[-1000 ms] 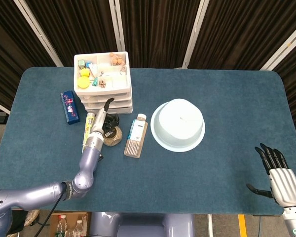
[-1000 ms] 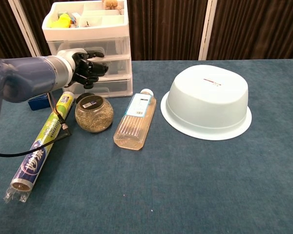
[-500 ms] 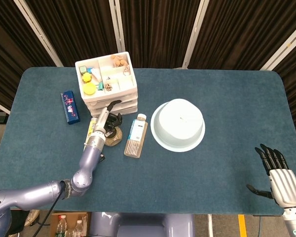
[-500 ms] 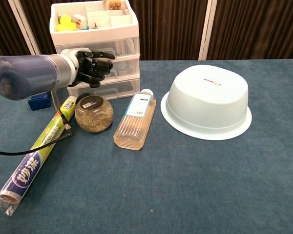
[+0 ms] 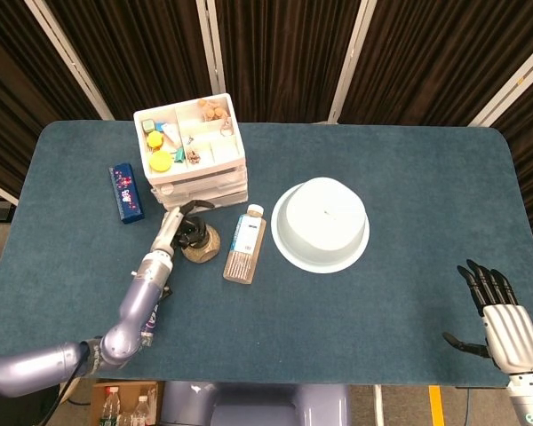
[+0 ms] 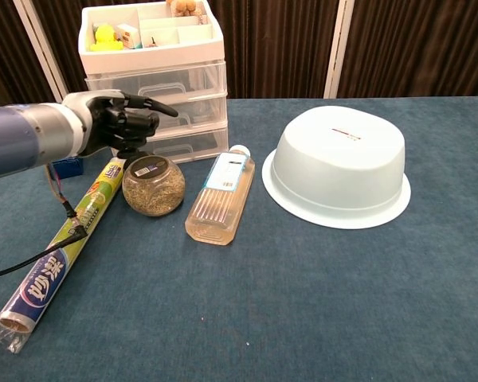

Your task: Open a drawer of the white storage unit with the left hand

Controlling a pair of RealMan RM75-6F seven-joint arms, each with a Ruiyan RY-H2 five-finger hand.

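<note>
The white plastic storage unit (image 6: 153, 79) with clear drawers stands at the back left of the blue cloth-covered surface (image 6: 303, 302), its open top tray full of small items. Over the last second it has slid and turned slightly, dragged by the left hand (image 6: 119, 123) instead of giving up a drawer. That hand has now come back off the drawer fronts and hangs just above the round glass jar of brown seeds (image 6: 152, 185), fingers curled in with one pointing at the middle drawer, holding nothing. All the drawers look closed, so the pull seems to have slipped and the task looks no further along; a fresh hook on a handle is likely needed. The right hand (image 5: 506, 324) rests open, fingers spread, at the near right edge.
</note>
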